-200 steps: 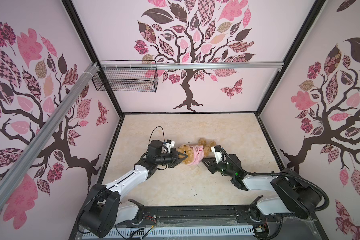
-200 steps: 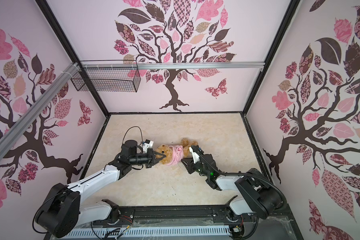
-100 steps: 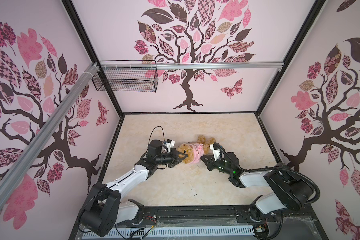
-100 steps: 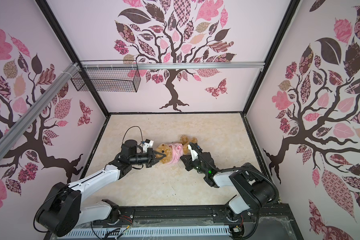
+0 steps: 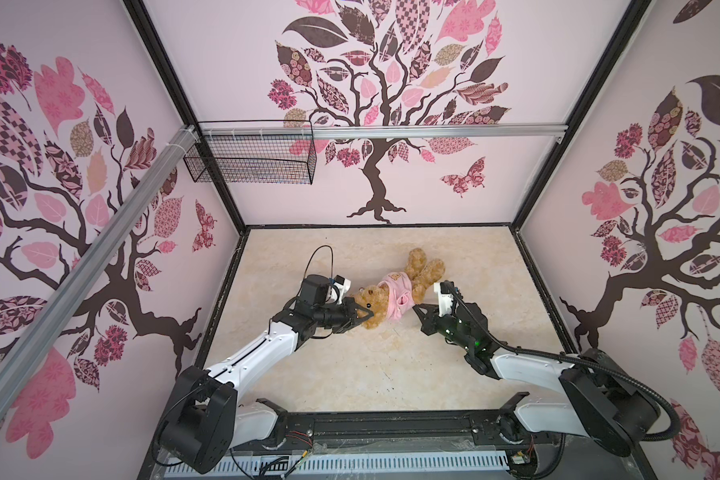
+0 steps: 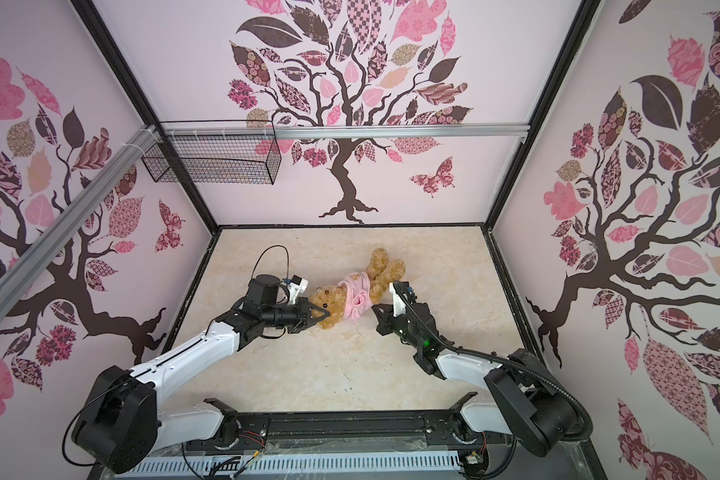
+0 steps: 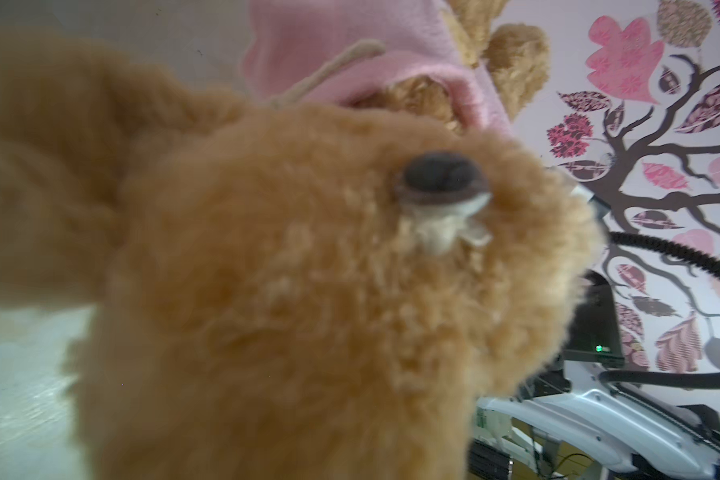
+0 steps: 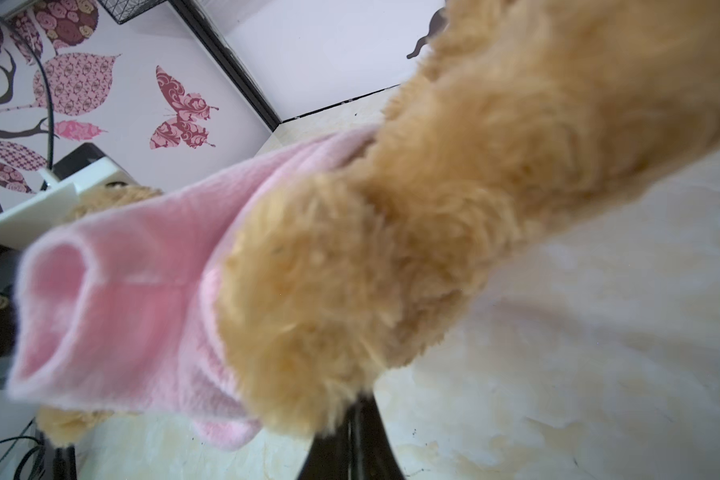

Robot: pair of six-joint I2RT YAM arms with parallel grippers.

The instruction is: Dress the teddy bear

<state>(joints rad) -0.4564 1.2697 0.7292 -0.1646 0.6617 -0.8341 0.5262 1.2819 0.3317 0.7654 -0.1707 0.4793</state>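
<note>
1. One teddy bear (image 5: 374,301) is held up over mid surface (image 5: 350,374), head twd L side, pink shirt (image 5: 398,291) on torso.
2. L fingers (image 5: 358,313) clamped on its head.
3. R fingers (image 5: 422,312) pinched together, just beside its paw.

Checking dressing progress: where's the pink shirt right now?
In both top views, near the middle, the shirt is around the bear's torso, between the left gripper at the bear's head and the right gripper beside its hem.
</note>
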